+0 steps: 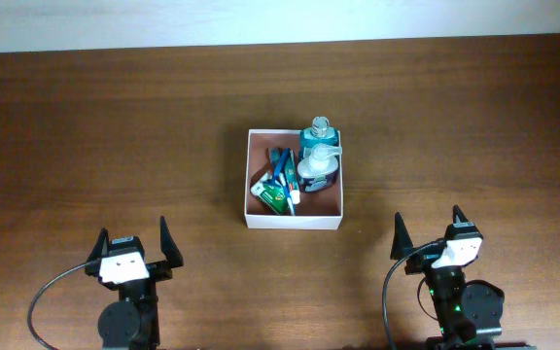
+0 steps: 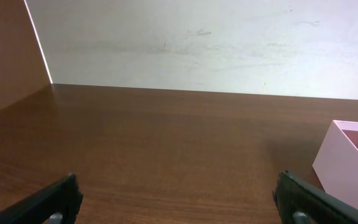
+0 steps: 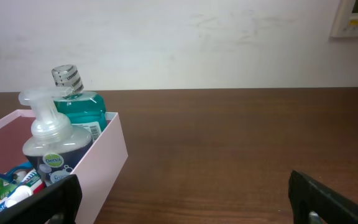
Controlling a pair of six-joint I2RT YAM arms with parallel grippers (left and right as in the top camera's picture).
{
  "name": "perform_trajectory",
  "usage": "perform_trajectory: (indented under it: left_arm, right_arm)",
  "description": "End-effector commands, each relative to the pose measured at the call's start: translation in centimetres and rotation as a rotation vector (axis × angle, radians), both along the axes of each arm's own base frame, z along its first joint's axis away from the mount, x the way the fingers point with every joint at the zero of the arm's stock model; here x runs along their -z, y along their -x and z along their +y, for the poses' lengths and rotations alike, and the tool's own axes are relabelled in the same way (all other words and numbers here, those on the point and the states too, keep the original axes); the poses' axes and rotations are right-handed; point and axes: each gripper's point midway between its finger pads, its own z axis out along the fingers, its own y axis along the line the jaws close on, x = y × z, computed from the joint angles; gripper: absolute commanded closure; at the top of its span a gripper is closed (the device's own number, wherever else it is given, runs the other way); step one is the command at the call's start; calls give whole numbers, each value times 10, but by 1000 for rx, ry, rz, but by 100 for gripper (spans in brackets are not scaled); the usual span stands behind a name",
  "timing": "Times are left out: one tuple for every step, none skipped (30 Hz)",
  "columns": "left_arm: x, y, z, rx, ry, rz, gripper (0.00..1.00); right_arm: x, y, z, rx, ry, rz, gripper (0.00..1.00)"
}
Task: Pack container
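The container (image 1: pixel 293 221), a square white-walled box with a reddish-brown inside, sits at the table's middle. In it stand a teal bottle (image 1: pixel 320 132) and a clear pump bottle (image 1: pixel 318 166), with toothbrushes and small tubes (image 1: pixel 277 185) beside them. My left gripper (image 1: pixel 132 246) is open and empty near the front left, apart from the box. My right gripper (image 1: pixel 428 229) is open and empty at the front right. The right wrist view shows the box wall (image 3: pixel 98 168), the pump bottle (image 3: pixel 51 146) and the teal bottle (image 3: pixel 79 102). The left wrist view shows a box corner (image 2: pixel 347 162).
The brown wooden table (image 1: pixel 115 136) runs to a pale wall at the back (image 2: pixel 197 37). A white wall device (image 3: pixel 356 18) hangs at the upper right of the right wrist view.
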Motion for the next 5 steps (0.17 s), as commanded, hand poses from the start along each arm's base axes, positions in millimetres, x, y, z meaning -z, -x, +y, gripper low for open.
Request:
perform_trajectory:
  left_arm:
    - [0, 0, 0, 5, -18, 2, 0]
    - [0, 0, 0, 5, -18, 2, 0]
    - [0, 0, 0, 5, -18, 2, 0]
    - [0, 0, 0, 5, -18, 2, 0]
    - [0, 0, 0, 5, -18, 2, 0]
  right_arm:
    - [1, 0, 2, -12, 6, -1, 1]
    - [1, 0, 2, -12, 6, -1, 1]
    - [1, 0, 2, -12, 6, -1, 1]
    - [1, 0, 2, -12, 6, -1, 1]
    - [1, 0, 2, -12, 6, -1, 1]
